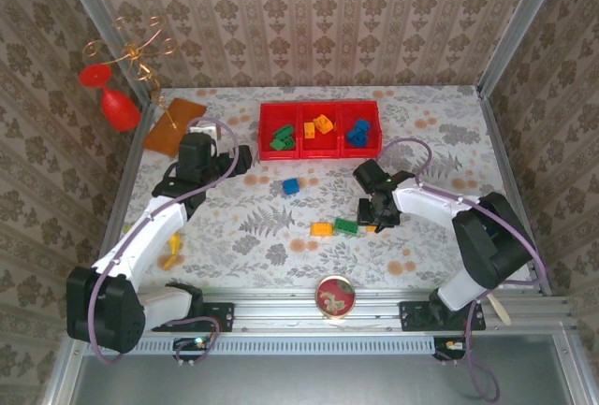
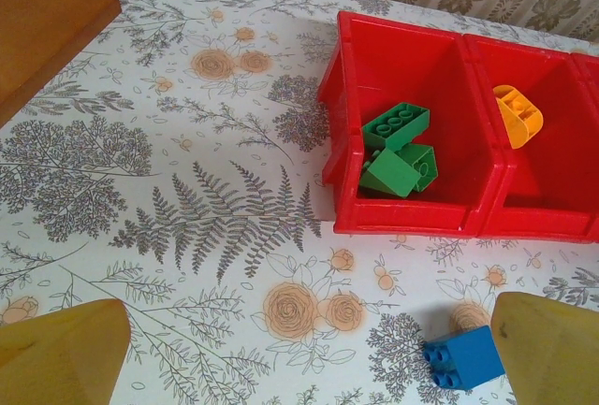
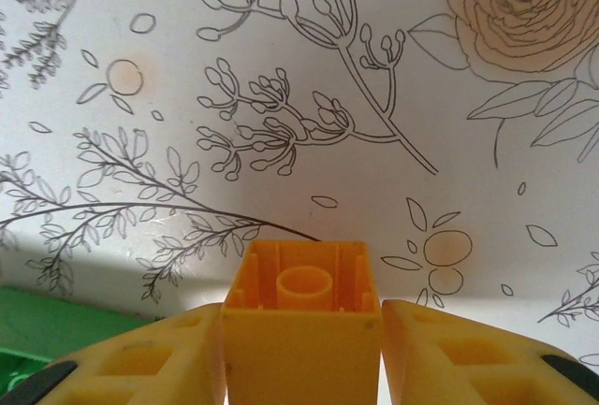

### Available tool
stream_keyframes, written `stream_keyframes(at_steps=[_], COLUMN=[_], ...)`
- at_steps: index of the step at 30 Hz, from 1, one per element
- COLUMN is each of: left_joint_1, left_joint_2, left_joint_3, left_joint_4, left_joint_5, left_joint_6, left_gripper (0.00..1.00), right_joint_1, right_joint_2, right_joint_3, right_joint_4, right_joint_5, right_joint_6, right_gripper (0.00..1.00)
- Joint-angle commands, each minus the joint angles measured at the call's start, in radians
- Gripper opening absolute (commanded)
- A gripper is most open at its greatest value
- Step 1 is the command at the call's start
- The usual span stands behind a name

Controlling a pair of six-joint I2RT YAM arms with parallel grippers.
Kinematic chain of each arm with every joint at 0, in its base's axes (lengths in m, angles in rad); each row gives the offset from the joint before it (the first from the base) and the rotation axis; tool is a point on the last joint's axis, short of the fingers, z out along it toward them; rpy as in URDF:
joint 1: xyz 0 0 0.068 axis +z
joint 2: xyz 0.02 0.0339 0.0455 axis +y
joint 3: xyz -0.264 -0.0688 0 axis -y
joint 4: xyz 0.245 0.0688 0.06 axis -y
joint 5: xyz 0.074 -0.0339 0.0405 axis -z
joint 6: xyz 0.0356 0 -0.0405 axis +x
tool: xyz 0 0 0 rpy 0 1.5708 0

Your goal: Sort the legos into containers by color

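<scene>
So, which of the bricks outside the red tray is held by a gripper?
The orange-yellow brick clamped between the right gripper's fingers, hollow underside facing the camera. The blue brick, green brick and other orange brick lie free.

Left arm (image 1: 154, 227) and right arm (image 1: 440, 204), white links, black joints, lilac cables (image 1: 412, 141), yellow claw fingers (image 3: 468, 358)

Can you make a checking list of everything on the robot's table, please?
Surface: flowery table, flat.
Job's things: red tray holds green bricks, orange bricks and blue bricks in separate bins; loose blue brick, orange brick and green brick on the table.
Clutter: brown board, yellow figure, round disc, red ornament.
Grippers: left gripper open, empty; right gripper shut on yellow brick.
Cables: lilac cable along each arm, untangled.
Surroundings: patterned walls, metal frame.
</scene>
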Motion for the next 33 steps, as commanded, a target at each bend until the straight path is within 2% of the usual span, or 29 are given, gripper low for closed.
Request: stream_keyframes(at_steps=[1, 15, 24, 33], left_joint_1=[0.012, 0.026, 0.031, 0.036], left_joint_2=[-0.015, -0.030, -0.035, -0.038], left_joint_3=[-0.008, -0.018, -0.021, -0.022], left_joint_4=[0.010, 0.012, 0.013, 0.006], left_joint_5=[0.009, 0.015, 0.015, 0.026], left_joint_6=[-0.018, -0.022, -0.027, -0.029], left_gripper=[1.00, 1.00, 1.00, 1.00], right_joint_1=[-0.004, -0.003, 0.011, 0.022], right_joint_2=[0.019, -0.067, -0.085, 0.049], right_joint_3=[0.002, 0.038, 0.175, 0.415], right_joint_4=[0.003, -0.049, -0.057, 0.003], right_joint_5=[-0.004, 0.042, 0.086, 0.092], right_joint_6=[-0.003, -0.020, -0.071, -0.141], right_gripper=[0.44, 0.22, 0.19, 0.18])
